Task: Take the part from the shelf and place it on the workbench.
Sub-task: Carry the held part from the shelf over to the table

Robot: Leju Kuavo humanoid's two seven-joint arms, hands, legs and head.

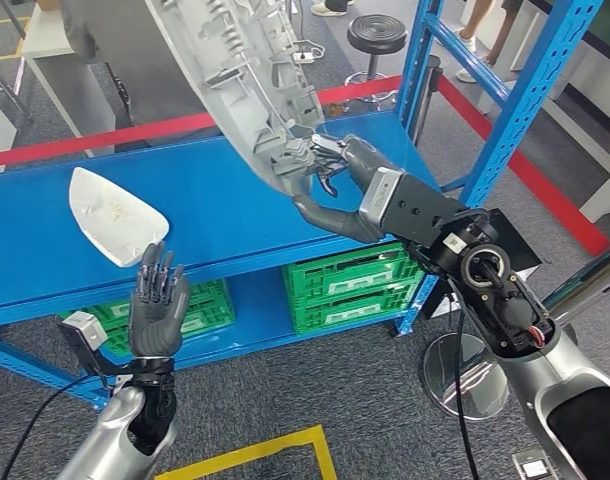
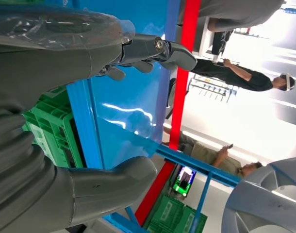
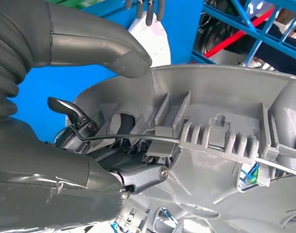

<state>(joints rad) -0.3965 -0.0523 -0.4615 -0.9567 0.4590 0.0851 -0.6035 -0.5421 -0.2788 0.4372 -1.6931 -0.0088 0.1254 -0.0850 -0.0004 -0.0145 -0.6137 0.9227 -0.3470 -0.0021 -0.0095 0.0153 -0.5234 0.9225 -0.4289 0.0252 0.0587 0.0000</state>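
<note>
A large grey plastic part (image 1: 234, 70), ribbed on its inner side, hangs tilted above the blue shelf (image 1: 211, 200). My right hand (image 1: 340, 165) grips its lower edge; in the right wrist view the fingers (image 3: 139, 174) hook into the ribbing of the part (image 3: 220, 160) with the thumb (image 3: 102, 48) over its rim. A smaller white part (image 1: 113, 215) lies on the shelf's left side. My left hand (image 1: 157, 305) is raised in front of the shelf edge, fingers spread, holding nothing; the left wrist view shows its fingers (image 2: 154, 48) apart before the shelf.
Green crates (image 1: 351, 285) sit on the lower shelf level. Blue uprights (image 1: 513, 110) rise at the right. A red barrier belt (image 1: 136, 135) runs behind the shelf, with a black stool (image 1: 376, 40) and people's legs beyond. Yellow tape (image 1: 287, 445) marks the floor close by.
</note>
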